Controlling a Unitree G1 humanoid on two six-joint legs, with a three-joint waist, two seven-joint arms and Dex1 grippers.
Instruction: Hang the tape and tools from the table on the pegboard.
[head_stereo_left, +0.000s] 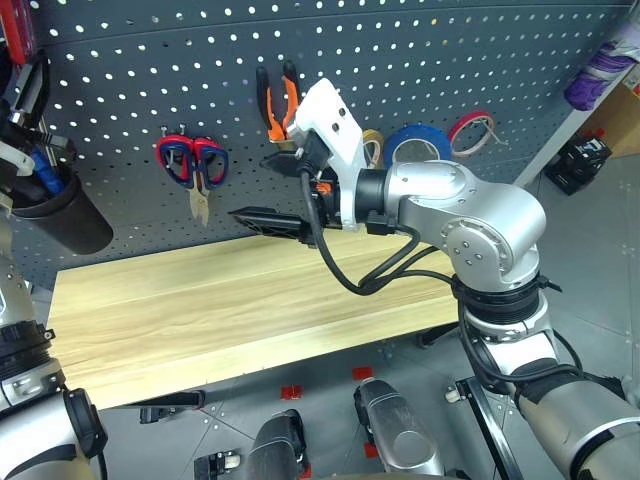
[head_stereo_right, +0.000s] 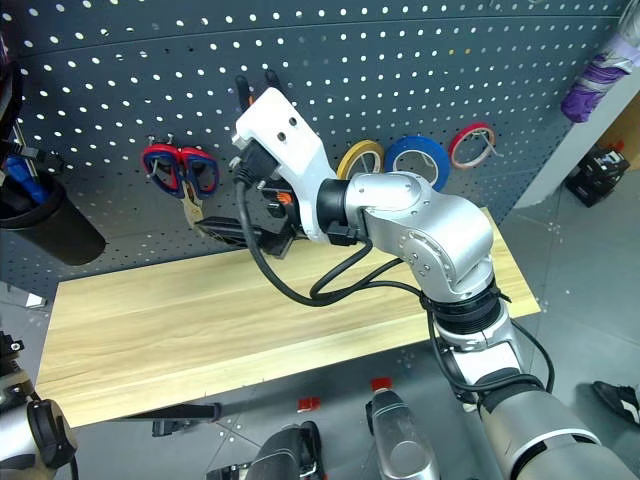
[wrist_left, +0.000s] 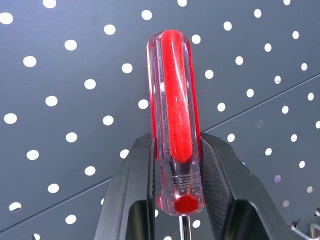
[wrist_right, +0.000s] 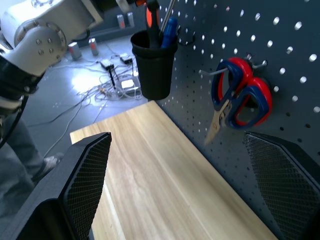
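The counter (head_stereo_left: 200, 320) is a long light wood top with visible grain, running lengthwise along the foot of the dark grey pegboard (head_stereo_left: 120, 110), back edge right up against it. Its wood surface is plain pale planks from end to end.

Right gripper (wrist_right: 175, 185) jaws wide apart; left gripper (wrist_left: 177, 165) jaws clamped.

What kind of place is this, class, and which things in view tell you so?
Most likely a workshop or tool bench: a pegboard with hanging scissors and tape rings, above a wooden table.
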